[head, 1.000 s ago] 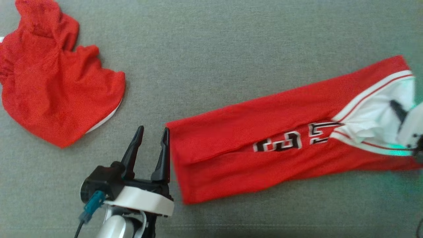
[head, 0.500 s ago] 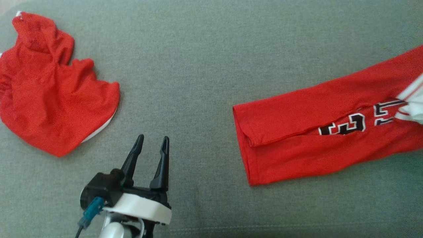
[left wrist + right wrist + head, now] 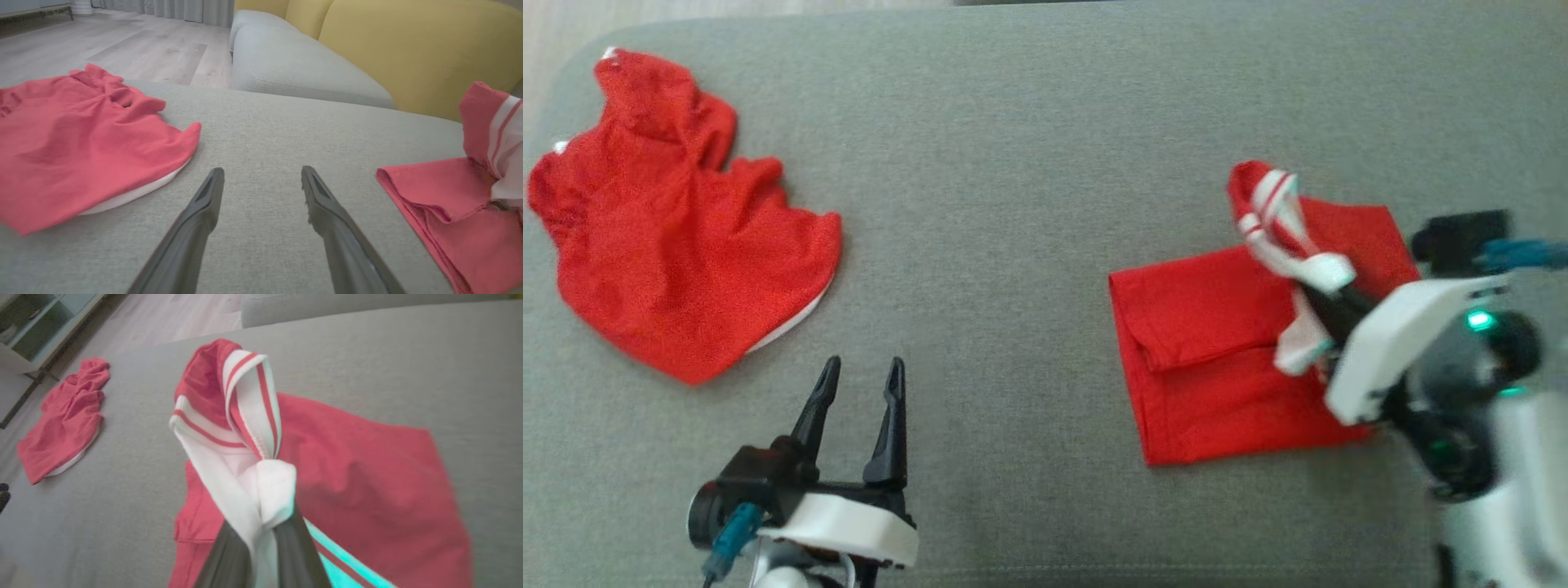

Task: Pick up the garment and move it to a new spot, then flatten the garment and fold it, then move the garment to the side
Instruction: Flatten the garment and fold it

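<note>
The garment (image 3: 1209, 351) is a red jersey with white striped trim, lying doubled over on the grey cushion at the right. My right gripper (image 3: 1327, 287) is shut on its white trimmed end (image 3: 249, 408) and holds that end bunched up above the flat red part (image 3: 367, 477). In the right wrist view the gripper (image 3: 265, 522) has white cloth squeezed between its dark fingers. My left gripper (image 3: 862, 377) stands open over bare cushion at the lower left, well clear of the garment (image 3: 449, 204). Nothing is between the left gripper (image 3: 261, 173) fingers.
A second red cloth (image 3: 678, 253) lies crumpled at the far left, also in the left wrist view (image 3: 73, 139). The grey cushion (image 3: 1013, 204) ends at its rounded far-left corner. Beyond it are wooden floor (image 3: 143, 45) and a yellow sofa back (image 3: 408, 45).
My right gripper has carried the white trimmed end leftward, back over the red body, so the long stretched garment now lies doubled. The head view has shifted. The left gripper stays open.
</note>
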